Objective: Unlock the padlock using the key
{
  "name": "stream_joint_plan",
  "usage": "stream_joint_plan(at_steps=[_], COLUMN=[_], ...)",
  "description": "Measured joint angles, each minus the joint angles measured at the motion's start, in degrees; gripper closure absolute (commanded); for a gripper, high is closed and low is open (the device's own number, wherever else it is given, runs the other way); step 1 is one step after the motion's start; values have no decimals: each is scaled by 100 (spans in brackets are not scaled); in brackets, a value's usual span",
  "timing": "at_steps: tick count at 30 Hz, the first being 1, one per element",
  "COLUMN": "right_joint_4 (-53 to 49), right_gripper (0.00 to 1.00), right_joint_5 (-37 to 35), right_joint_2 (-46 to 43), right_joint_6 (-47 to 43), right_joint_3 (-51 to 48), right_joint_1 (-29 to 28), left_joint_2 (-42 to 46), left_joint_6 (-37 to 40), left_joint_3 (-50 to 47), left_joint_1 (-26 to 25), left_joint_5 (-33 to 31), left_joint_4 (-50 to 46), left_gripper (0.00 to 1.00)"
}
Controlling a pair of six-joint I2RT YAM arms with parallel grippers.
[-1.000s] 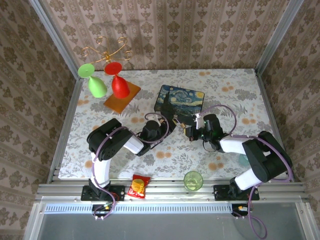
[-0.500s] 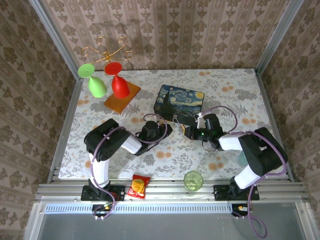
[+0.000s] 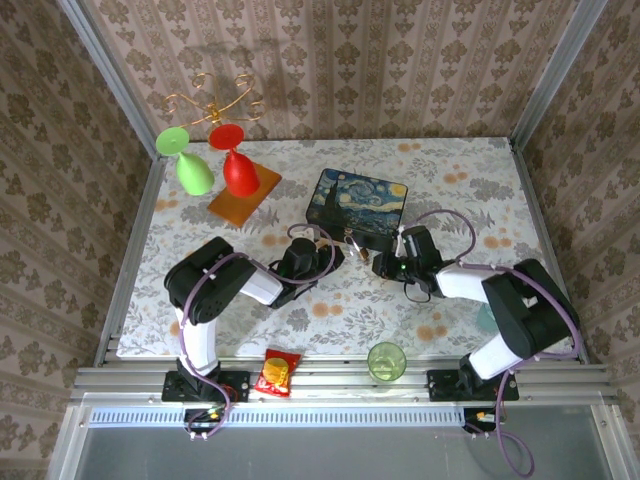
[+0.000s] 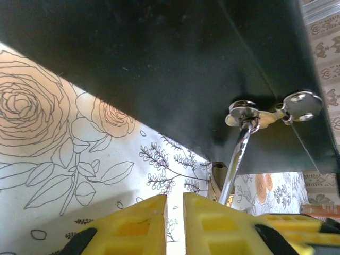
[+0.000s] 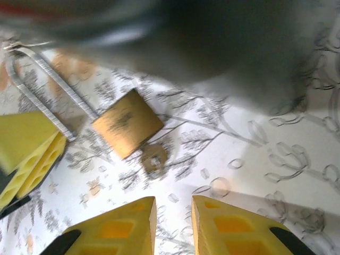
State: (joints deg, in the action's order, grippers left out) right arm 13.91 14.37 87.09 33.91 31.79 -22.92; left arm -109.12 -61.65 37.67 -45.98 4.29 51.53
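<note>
The brass padlock [image 5: 127, 122] lies on the flowered tablecloth, and its silver shackle [image 5: 42, 90] runs up to the clasp [image 4: 244, 111] on the painted box [image 3: 358, 200]. The key's [image 5: 154, 158] round head sticks out of the padlock's lower edge. My right gripper [image 5: 172, 199] is open just below the key, with only cloth between its fingers. My left gripper [image 4: 174, 197] has its fingers a narrow slit apart with nothing in it. The shackle [image 4: 236, 159] and a bit of the padlock body [image 4: 215, 183] sit just right of that gripper. From above, both grippers [image 3: 328, 256] [image 3: 380, 262] flank the padlock [image 3: 352, 243].
The dark box wall [image 4: 159, 69] stands close ahead of my left gripper. A green cup [image 3: 386, 361] and a red snack packet [image 3: 277, 372] sit at the near edge. Red and green glasses [image 3: 238, 172] hang from a gold rack at the back left.
My right gripper has opened, let go of the key and drawn back a little. The left arm has shifted slightly away from the box, its fingers unchanged.
</note>
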Motion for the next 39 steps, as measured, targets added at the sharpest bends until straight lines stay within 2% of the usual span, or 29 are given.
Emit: stream_joint_plan(at_steps=[3,6,12,17,26,31,36,39], right_joint_4=[-470,-732,-940,-1088,-1073,-997,-765,-669], right_gripper=[64,64,66,67,70,74,87,91], right_joint_5=[-514,-938,-1364,-1587,-2144,-2400,-2465,-2457], right_joint_2=[-382,-485,243,811,1016,1366,1471,1478], right_joint_6=[-262,-505,-1097,-1526,-1871,-1965,-2050,-2015], right_joint_3=[232,664,1668,2081,2076,2076,2074,2031], right_joint_1=[-413,-748,-866,-981,-1185,-1224,-1224,-1239], left_joint_2=[323,828,1670,1825,1847,1847,1853,1884], left_joint_6=[151,431,1008,1202,1246,1248,1248,1294], left_joint_3=[-57,-57,7,-15,-129,-129,-140,-140], left_joint_1=[2,11,127,227,229,269,269,269], left_joint_5=[-59,-133,-219,-286,-304,-302,-302,-304], left_joint_4=[-291,-673,-1316,-1606,-1687,-1687,-1690,-1757], left_gripper=[83,82,81,81,81,81,80,81])
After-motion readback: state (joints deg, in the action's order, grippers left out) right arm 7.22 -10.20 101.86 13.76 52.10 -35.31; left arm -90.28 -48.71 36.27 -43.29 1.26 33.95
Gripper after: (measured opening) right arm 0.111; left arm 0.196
